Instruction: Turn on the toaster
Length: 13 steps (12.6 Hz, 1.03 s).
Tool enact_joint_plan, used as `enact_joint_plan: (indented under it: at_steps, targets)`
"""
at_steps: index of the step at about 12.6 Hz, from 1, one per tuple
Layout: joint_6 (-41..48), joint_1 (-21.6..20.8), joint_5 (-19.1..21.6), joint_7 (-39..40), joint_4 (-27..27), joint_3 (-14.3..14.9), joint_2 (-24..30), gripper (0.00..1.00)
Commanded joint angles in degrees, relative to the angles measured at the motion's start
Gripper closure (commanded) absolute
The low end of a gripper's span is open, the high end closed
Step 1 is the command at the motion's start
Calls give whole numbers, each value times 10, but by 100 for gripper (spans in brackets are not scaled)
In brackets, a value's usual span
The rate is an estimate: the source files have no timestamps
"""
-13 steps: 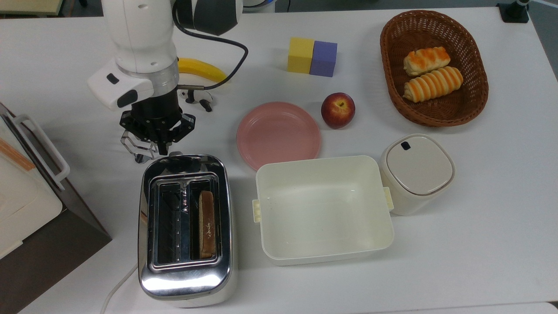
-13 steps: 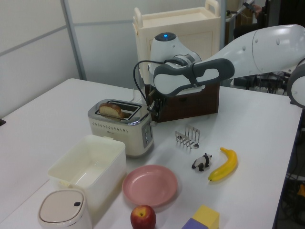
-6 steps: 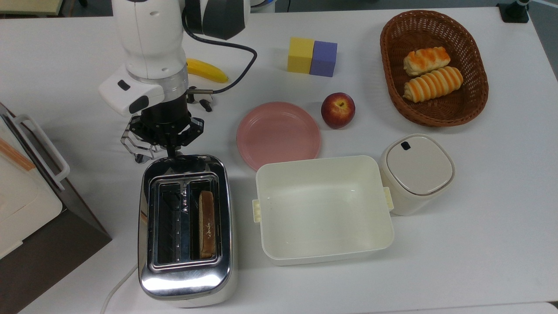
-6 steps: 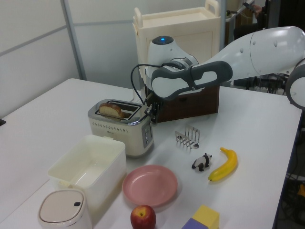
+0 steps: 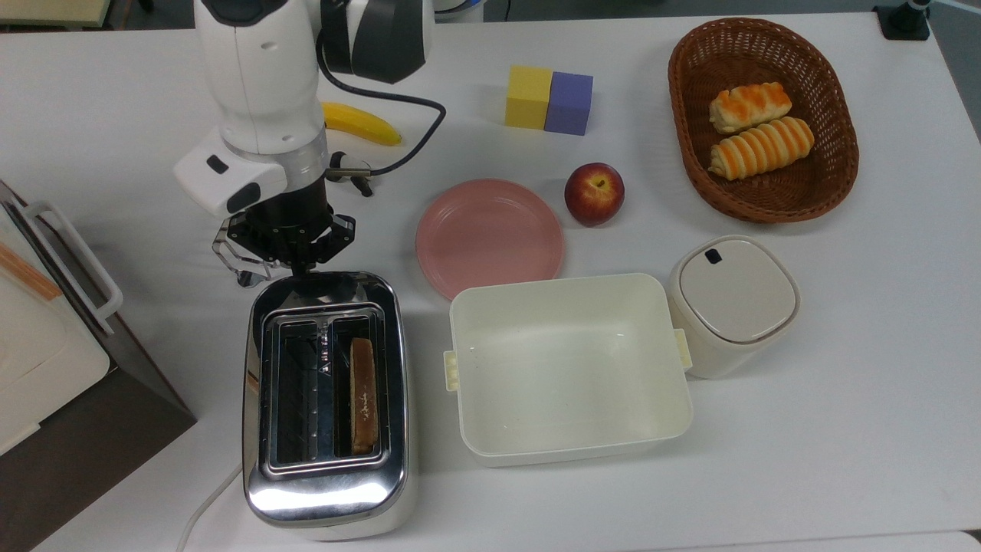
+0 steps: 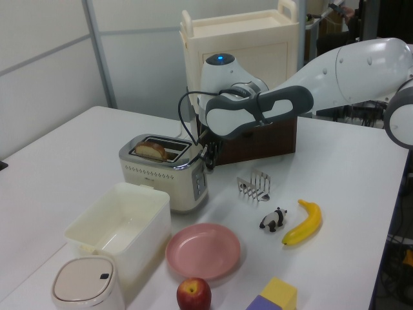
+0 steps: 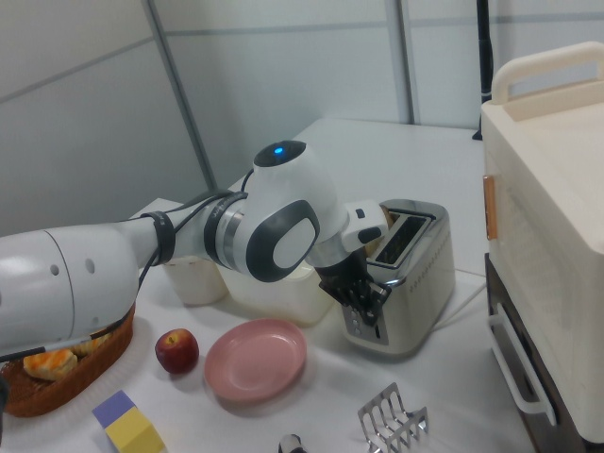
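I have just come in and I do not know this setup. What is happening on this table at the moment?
A white robot arm has its black hand at the lever end of the shiny chrome two-slot toaster, low against the front panel. A slice of bread sits in one slot, the one on the top view's right. The pink round plate and the empty cream plastic box lie beside the toaster, untouched.

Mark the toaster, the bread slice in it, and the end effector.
toaster [image 5: 326, 494], top view, shiny top near the cord end.
bread slice [image 5: 362, 395], top view, crust edge.
end effector [image 5: 300, 267], top view, fingertips.
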<state>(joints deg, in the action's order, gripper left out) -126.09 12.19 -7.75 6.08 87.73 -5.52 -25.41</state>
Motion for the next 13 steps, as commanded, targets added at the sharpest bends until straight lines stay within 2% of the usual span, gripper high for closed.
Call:
enact_joint_plan:
  at_steps: [1, 7, 13]
  targets:
    - [-18, 7, -18, -2, 10, -9, -11, 100]
    - [-52, 6, -30, -4, 39, -9, -27, 100]
    - [-55, 6, -47, -6, 41, -9, -40, 100]
